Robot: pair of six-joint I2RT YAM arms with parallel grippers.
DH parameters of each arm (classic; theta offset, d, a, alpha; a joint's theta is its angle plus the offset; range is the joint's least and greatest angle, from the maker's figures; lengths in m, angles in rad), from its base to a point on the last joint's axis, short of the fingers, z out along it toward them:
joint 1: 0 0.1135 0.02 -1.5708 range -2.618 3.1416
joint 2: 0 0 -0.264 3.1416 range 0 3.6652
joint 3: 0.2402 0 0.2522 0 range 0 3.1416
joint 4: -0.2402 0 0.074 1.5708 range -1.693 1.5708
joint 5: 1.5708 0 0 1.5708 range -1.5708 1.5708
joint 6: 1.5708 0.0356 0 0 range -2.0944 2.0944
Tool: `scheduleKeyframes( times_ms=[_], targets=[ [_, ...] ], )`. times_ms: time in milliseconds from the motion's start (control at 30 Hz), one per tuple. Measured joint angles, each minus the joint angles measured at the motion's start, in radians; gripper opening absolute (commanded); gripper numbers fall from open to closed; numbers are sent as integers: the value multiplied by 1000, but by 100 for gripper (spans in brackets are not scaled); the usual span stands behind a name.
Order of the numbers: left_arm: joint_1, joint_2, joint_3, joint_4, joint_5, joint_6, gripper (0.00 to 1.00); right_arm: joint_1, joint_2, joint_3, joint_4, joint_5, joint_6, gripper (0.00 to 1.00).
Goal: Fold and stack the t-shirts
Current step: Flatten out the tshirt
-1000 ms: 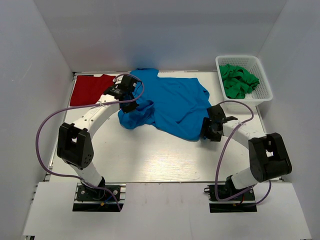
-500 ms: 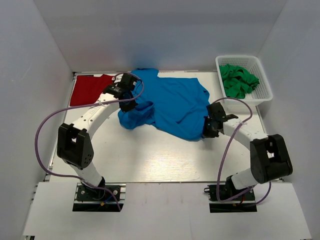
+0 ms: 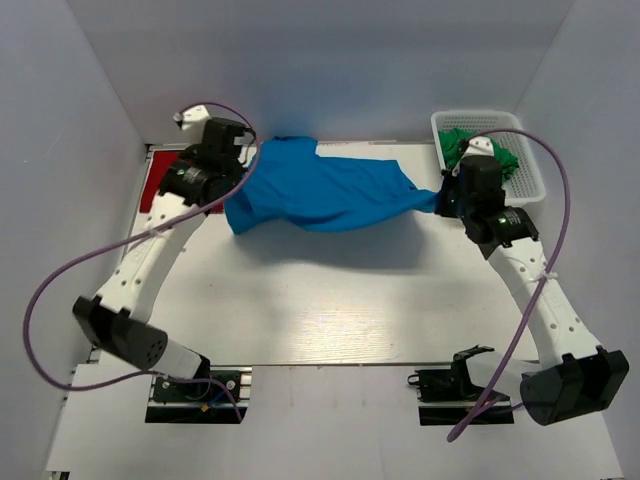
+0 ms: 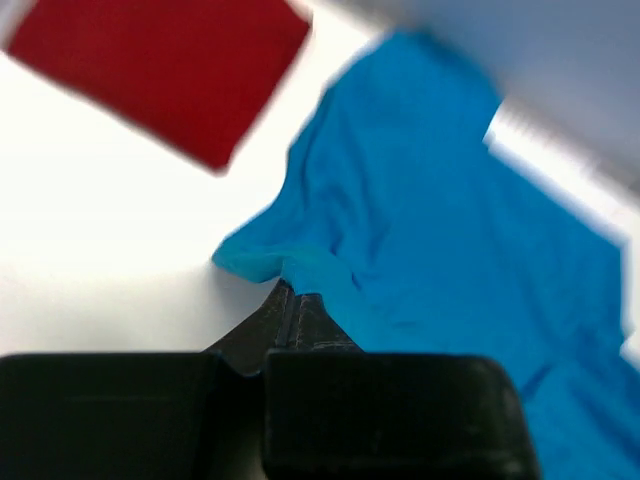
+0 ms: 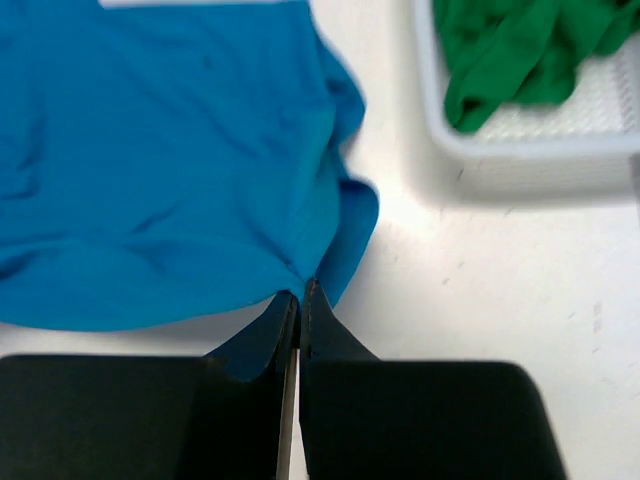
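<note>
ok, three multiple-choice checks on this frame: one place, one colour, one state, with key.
1. The red t-shirt lies: A) at the table's far left B) at its far right C) between the arm bases.
2. The cloth in the basket is: A) blue B) green C) red.
3. The blue t-shirt is: A) folded flat B) in the basket C) held stretched between both grippers.
Key: 1 A, it sits at the far-left edge in the top view; 2 B, the cloth shows green; 3 C, the left gripper and right gripper are each shut on an edge.
</note>
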Motion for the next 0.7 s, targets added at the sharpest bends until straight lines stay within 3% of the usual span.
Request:
scheduleKeyframes(
  times_ms=[367, 500, 700],
  targets=[
    [0, -291, 151, 103, -189, 144, 0, -16, -165, 164, 5, 69, -146, 0],
    [-5, -359, 240, 143, -166, 225, 0, -16, -256, 224, 4, 32, -206, 0],
    [-8, -412, 433, 172, -22, 318, 0, -15, -366, 381, -42, -66, -262, 0]
  ],
)
